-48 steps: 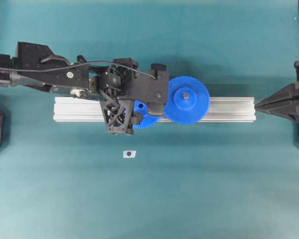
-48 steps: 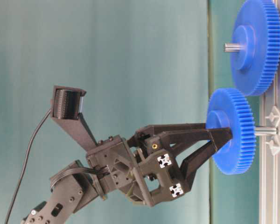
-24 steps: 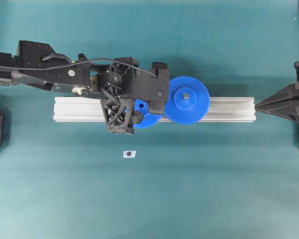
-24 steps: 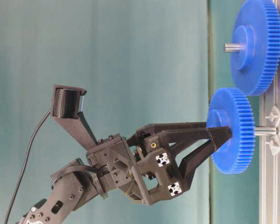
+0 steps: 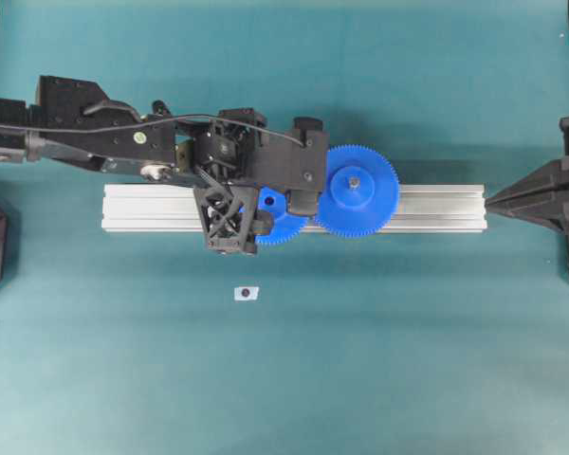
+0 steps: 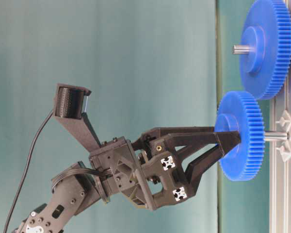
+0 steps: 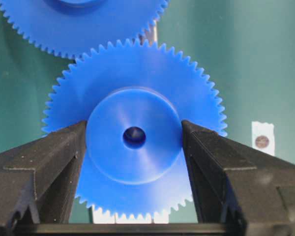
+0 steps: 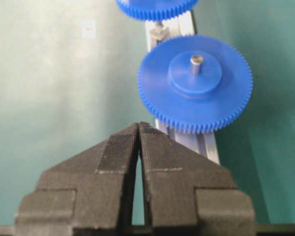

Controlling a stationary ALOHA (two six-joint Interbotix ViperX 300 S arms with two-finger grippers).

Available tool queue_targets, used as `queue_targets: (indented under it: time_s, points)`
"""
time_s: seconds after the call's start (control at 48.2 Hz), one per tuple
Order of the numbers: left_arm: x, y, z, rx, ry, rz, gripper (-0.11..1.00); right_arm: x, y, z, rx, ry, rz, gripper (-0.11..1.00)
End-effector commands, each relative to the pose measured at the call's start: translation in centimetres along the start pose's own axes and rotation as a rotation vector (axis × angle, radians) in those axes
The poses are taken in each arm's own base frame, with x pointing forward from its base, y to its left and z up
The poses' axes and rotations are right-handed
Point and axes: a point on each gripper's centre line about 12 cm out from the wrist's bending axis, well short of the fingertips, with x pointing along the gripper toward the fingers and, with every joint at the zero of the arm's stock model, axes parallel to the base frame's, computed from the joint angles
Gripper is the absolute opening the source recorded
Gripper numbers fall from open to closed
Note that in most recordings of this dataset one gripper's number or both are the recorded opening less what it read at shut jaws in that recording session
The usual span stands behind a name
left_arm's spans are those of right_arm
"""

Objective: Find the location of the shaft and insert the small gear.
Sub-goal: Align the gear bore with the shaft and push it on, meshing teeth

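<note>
The left tool brackets the small gear's hub (grip uncertain) to seat it on the shaft; right tool closed.

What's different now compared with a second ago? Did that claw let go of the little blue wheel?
The left gripper has eased its fingers slightly apart beside the hub of the small gear; whether they have lost contact is unclear. The small gear sits on the shaft as before. The larger gear, the rail and the shut right gripper are unchanged.
</note>
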Motion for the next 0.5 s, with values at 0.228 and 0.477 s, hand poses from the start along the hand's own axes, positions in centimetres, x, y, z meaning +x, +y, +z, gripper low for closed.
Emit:
queue_targets:
  time_s: [0.228, 0.477]
  points:
    - [-1.6, 0.4, 2.4, -0.005, -0.078, 0.015, 0.83, 0.0, 0.0, 0.4, 0.011, -0.008, 0.000, 0.09]
    - [-4.3, 0.9, 4.9, -0.004, -0.167, 0.032, 0.83, 0.0, 0.0, 0.4, 0.011, -0.008, 0.000, 0.09]
